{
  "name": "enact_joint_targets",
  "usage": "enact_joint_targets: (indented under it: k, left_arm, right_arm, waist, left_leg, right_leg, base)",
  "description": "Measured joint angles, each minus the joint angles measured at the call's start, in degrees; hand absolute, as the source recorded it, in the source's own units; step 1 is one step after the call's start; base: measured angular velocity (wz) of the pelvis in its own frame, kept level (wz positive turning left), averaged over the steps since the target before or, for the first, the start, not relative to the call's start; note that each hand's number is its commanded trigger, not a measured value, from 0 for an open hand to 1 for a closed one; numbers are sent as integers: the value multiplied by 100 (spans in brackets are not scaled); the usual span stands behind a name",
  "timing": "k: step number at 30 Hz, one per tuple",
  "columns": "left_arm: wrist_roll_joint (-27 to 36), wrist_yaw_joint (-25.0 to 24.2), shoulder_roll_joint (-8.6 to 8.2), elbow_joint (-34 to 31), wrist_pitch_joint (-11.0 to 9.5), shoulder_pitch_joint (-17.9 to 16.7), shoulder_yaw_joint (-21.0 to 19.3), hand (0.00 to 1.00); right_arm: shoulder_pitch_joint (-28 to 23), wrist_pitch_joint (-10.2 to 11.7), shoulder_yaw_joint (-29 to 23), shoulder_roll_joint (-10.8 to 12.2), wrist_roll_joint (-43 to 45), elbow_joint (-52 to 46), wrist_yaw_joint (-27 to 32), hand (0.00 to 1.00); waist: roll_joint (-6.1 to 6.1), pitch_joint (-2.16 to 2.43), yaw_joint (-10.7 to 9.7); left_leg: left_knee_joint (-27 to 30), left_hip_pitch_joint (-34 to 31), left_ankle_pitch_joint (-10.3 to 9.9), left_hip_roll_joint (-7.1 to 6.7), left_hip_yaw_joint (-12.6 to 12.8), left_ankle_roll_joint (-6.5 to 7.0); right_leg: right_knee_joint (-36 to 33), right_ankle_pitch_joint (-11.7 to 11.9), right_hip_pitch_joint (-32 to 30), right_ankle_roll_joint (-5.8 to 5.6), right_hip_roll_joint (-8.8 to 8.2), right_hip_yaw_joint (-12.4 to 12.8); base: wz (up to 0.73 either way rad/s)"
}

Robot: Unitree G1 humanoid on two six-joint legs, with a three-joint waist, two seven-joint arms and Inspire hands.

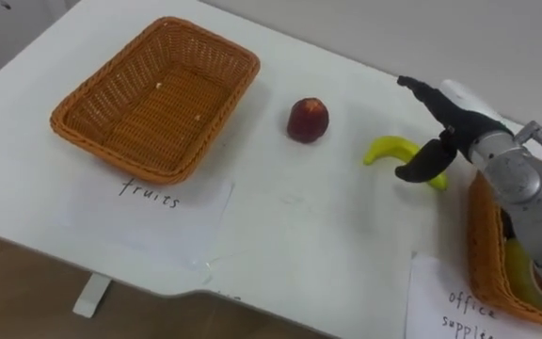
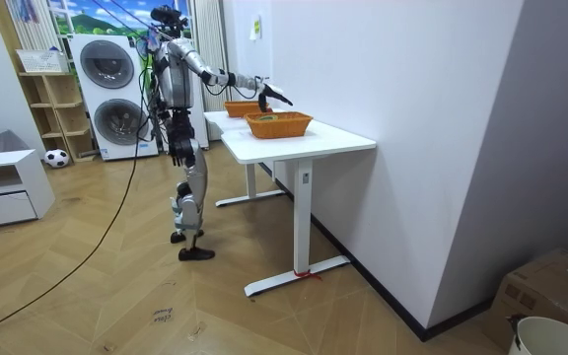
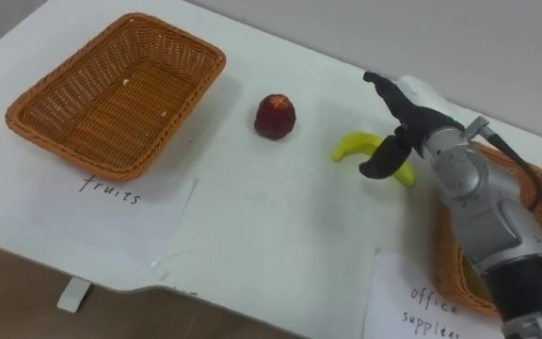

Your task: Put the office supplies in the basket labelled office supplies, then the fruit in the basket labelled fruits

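Observation:
An empty wicker basket (image 1: 111, 162) stands at the table's left, on a paper sheet (image 1: 158, 212) marked fruits. To its right a red apple (image 1: 308, 120) sits upright on the white table (image 1: 299, 226). Further right lies a yellow banana (image 1: 387, 148). My right hand (image 1: 452, 127) hovers just over the banana's right end, open: fingers stretched toward the wall, thumb hanging down in front of the banana and hiding part of it. It holds nothing. A second wicker basket (image 1: 481, 254) sits at the right edge under my forearm, with something yellow-green inside.
A paper label (image 1: 445, 301) for office supplies lies before the right basket. The wall runs close behind the table. In the room view I stand at the table's long side with my right arm (image 2: 235, 79) stretched over the baskets (image 2: 278, 124); washing machines (image 2: 106, 94) stand behind me.

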State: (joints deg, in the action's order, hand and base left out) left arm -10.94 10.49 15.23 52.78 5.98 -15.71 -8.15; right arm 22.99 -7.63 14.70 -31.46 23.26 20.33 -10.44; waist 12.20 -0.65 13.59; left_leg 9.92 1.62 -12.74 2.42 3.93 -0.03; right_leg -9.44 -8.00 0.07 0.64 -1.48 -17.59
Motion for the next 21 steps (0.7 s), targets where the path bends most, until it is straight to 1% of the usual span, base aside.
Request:
enact_joint_targets:
  k: [4, 6, 8, 10, 16, 17, 18, 19, 20, 21]
  left_arm:
    - [-2, -3, -1, 1, 11, 2, -9, 0]
    - [-2, -4, -1, 1, 71, 30, -49, 0]
    - [-2, -3, 1, 4, 124, 64, -77, 0]
    - [-2, -2, 0, 4, 128, 103, -80, 0]
    - [0, -1, -1, 4, 178, 169, -70, 0]
    - [1, 0, 1, 4, 180, 202, -58, 0]
    - [0, 0, -2, 5, 189, 220, -49, 0]
    - [0, 0, -3, 6, 200, 227, -49, 0]
    - [2, 0, -1, 6, 225, 271, -49, 0]
    - [7, 1, 4, 6, 237, 314, -46, 0]
  right_arm:
    - [44, -3, 0, 1, 0, 115, -51, 0]
    - [111, -129, 0, 1, 2, 203, -100, 0]
    - [149, -182, -1, -1, 0, 277, -111, 0]
    - [195, -236, -1, -3, 0, 388, -134, 0]
    - [292, -246, 1, -2, -6, 516, -185, 0]
    - [293, -249, 1, -2, -5, 608, -185, 0]
    - [294, -248, 2, -2, -6, 698, -191, 0]
    - [294, -247, 3, -2, -6, 753, -191, 0]
    - [299, -249, 9, -2, -6, 912, -191, 0]
    - [317, -256, 30, -2, -27, 1137, -191, 0]
  waist:
    - [9, -4, 21]
    - [10, -4, 56]
    - [11, -5, 50]
    - [14, -5, 76]
    - [9, -12, 105]
    - [37, -4, 104]
    - [47, -8, 133]
    - [47, -9, 168]
    - [75, -1, 193]
    - [89, -5, 209]
  left_leg:
    - [1, -7, 0, 2, -7, 0]
    - [27, -25, 0, 1, -15, 0]
    - [69, -76, 0, -8, -83, 0]
    - [99, -104, 0, -11, -101, 0]
    - [150, -196, -1, -15, -162, 0]
    - [151, -219, -1, -16, -167, 0]
    - [154, -237, 0, -15, -165, 0]
    - [158, -248, 0, -15, -170, 0]
    - [185, -275, -1, -15, -186, 0]
    - [191, -308, -1, -19, -244, 0]
  right_leg:
    - [-2, 0, 0, -1, -27, -4]
    - [-4, 0, 1, -1, -23, -11]
    - [-7, 0, 1, -1, -27, -61]
    - [-12, 0, -11, -1, -33, -113]
    - [-26, 0, -29, 0, -28, -198]
    - [-36, 0, -47, 0, -34, -253]
    - [-37, 0, -59, 1, -35, -288]
    - [-35, 1, -60, 1, -35, -302]
    - [-31, 1, -65, 1, -35, -304]
    - [-30, 1, -77, 1, -37, -304]
  base:
    - [0]
    - [0]
    - [12]
    - [10]
    - [5]
    - [9]
    - [6]
    - [0]
    - [10]
    - [12]
